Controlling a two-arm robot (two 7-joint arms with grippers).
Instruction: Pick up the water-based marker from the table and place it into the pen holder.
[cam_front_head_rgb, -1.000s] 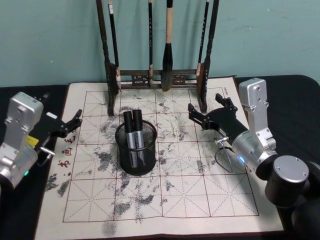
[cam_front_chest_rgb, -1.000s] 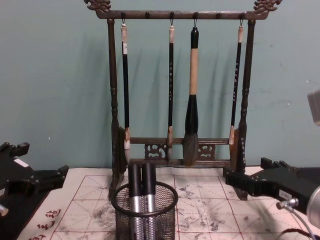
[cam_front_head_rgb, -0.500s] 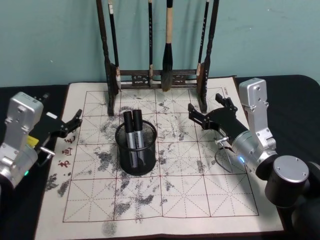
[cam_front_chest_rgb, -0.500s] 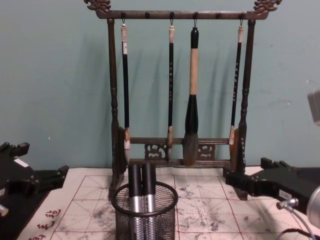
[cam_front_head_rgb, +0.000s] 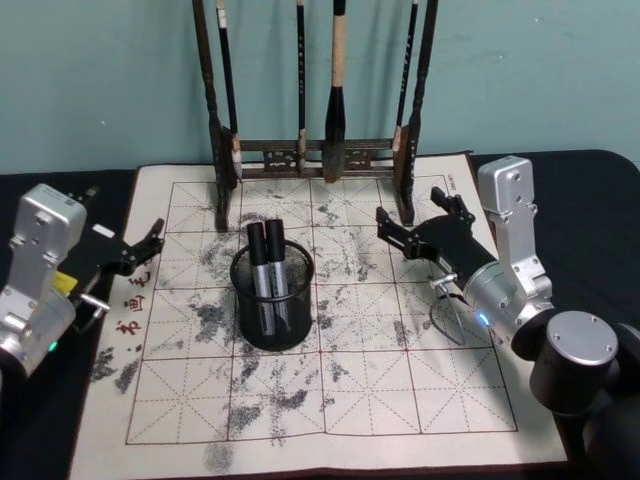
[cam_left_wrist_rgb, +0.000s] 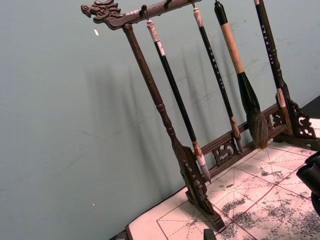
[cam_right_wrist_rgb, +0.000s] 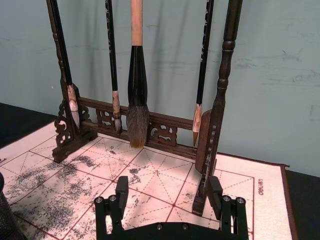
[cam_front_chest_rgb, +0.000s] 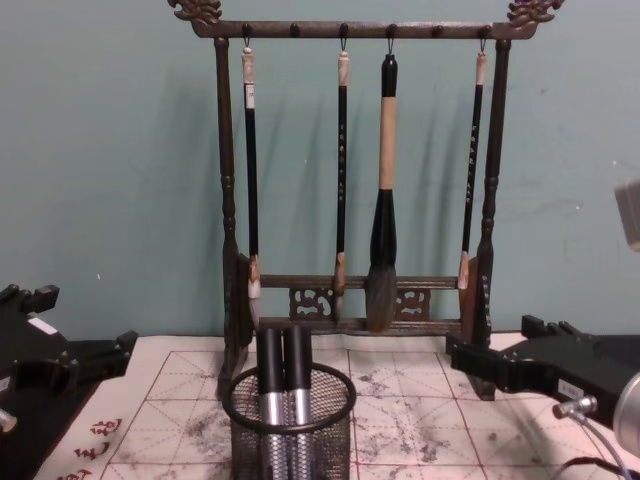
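Now, right tool (cam_front_head_rgb: 418, 222): fingers apart, nothing between them, hovering over the right part of the mat.
Left tool (cam_front_head_rgb: 152, 243): fingers apart and empty, over the mat's left edge.
Pen holder (cam_front_head_rgb: 272, 300): on the mat between the two tools, apart from both, a little nearer the left one.
Water-based marker (cam_front_head_rgb: 274, 262): upright inside the pen holder beside a second marker (cam_front_head_rgb: 256, 262), caps above the rim.
Open room: bare mat lies between each tool and the pen holder; the near half of the mat (cam_front_head_rgb: 400, 400) is free.
Edges: the brush rack (cam_front_head_rgb: 405, 170) has its right foot just beside the right tool, toward the wall; black desk (cam_front_head_rgb: 590, 190) shows beyond the mat on both sides.
Change: none; tools, pen holder and markers sit as they did a second ago.
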